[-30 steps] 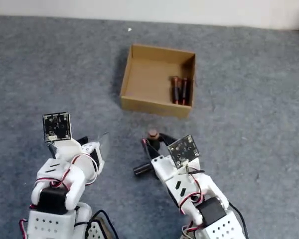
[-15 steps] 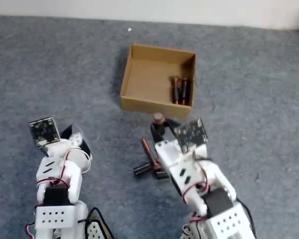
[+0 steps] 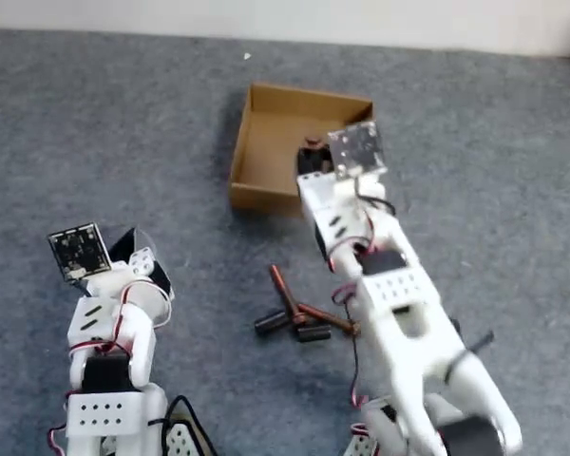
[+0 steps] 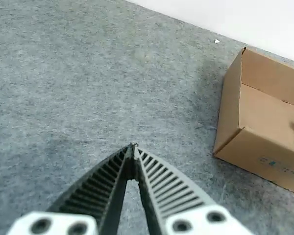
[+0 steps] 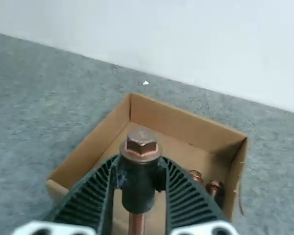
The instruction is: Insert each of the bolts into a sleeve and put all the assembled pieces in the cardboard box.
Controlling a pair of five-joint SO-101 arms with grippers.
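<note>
Your right pincer [image 5: 138, 165] is clenched on a black sleeve [image 5: 137, 188]. A copper bolt [image 5: 140, 144] is seated in the sleeve, its hex head standing proud of the top. In the high view this pincer [image 3: 312, 157] is out over the cardboard box [image 3: 256, 195], with the arm stretched across the near wall. You cannot tell how high the piece hangs above the floor of the box.

Inside the box, two assembled pieces [image 5: 205, 181] lie side by side against one wall, copper heads pointing the same way.

Your left pincer [image 4: 133, 149] is clenched on nothing, tips meeting, above bare grey tabletop [image 4: 63, 73]. It is well apart from the box, with one corner of the box in its view.

On the tabletop between the two arms there is a loose cluster. One bolt [image 3: 283, 288] lies at a slant and a second bolt [image 3: 328, 320] crosses near its lower end. A black sleeve [image 3: 271, 324] and another sleeve [image 3: 312, 333] lie just beside them.
</note>
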